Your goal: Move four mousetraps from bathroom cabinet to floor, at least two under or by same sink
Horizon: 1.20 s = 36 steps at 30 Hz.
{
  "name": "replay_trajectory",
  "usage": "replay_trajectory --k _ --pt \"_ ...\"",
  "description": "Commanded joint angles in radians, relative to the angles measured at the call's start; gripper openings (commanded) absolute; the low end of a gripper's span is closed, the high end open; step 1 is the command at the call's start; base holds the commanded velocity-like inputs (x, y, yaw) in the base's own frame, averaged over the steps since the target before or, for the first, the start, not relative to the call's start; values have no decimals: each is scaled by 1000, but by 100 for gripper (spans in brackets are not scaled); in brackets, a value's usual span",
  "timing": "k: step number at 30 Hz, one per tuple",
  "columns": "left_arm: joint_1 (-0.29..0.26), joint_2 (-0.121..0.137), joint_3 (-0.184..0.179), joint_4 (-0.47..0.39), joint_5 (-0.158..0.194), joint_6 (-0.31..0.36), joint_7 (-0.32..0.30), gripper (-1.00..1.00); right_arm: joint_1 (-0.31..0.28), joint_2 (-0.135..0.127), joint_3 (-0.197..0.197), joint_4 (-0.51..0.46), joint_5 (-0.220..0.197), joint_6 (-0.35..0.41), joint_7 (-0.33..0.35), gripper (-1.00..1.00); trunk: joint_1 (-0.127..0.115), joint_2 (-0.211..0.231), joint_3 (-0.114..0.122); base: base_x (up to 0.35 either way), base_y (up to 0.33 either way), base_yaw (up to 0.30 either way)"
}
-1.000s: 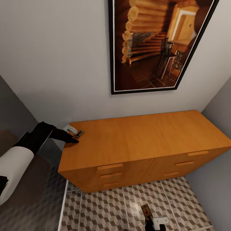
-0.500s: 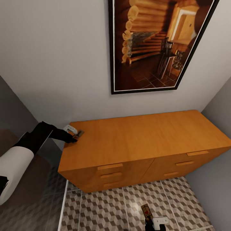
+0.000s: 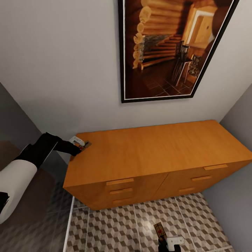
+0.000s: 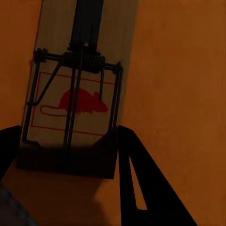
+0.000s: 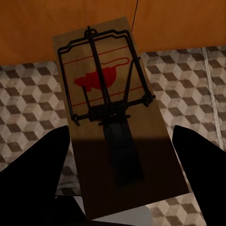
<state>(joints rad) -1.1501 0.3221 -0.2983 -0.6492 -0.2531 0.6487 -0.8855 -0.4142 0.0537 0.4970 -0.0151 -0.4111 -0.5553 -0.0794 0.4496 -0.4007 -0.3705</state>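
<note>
The orange-brown cabinet [image 3: 154,150] stands against the wall with its drawers closed. At its top's far left corner lies a mousetrap [image 3: 86,144], a tan board with dark wire and a red mouse print [image 4: 75,101]. My left gripper [image 3: 79,148] is shut on that trap's near end, one finger pressed against each side [image 4: 68,132]. High above the cube-patterned bathroom floor [image 3: 115,227], in front of the cabinet, my right gripper [image 3: 163,241] is shut on a second mousetrap [image 3: 159,229]. The right wrist view has this trap [image 5: 106,80] lengthwise between the fingers [image 5: 122,132].
A large framed picture [image 3: 171,49] hangs on the white wall above the cabinet. Grey walls close in at left and right. A pale strip [image 3: 70,224] divides the tiles from a darker floor at left.
My left gripper's fingers have closed on the trap on the cabinet top, and the hand has stayed in place. The right arm and its trap have stayed still.
</note>
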Motion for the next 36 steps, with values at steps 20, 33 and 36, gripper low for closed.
replay_trajectory --k 20,33,36 --pt "1 12 12 -182 2 14 -21 -100 0 0 0 0 0 0 0 -100 0 1 0 0 0 0" --pt "1 17 108 -217 -1 59 -100 -100 0 0 0 0 0 0 0 -100 0 1 0 -86 -50 0" --pt "1 17 108 -212 -1 58 -101 -100 0 0 0 0 0 0 0 -100 0 1 0 -270 -206 0"
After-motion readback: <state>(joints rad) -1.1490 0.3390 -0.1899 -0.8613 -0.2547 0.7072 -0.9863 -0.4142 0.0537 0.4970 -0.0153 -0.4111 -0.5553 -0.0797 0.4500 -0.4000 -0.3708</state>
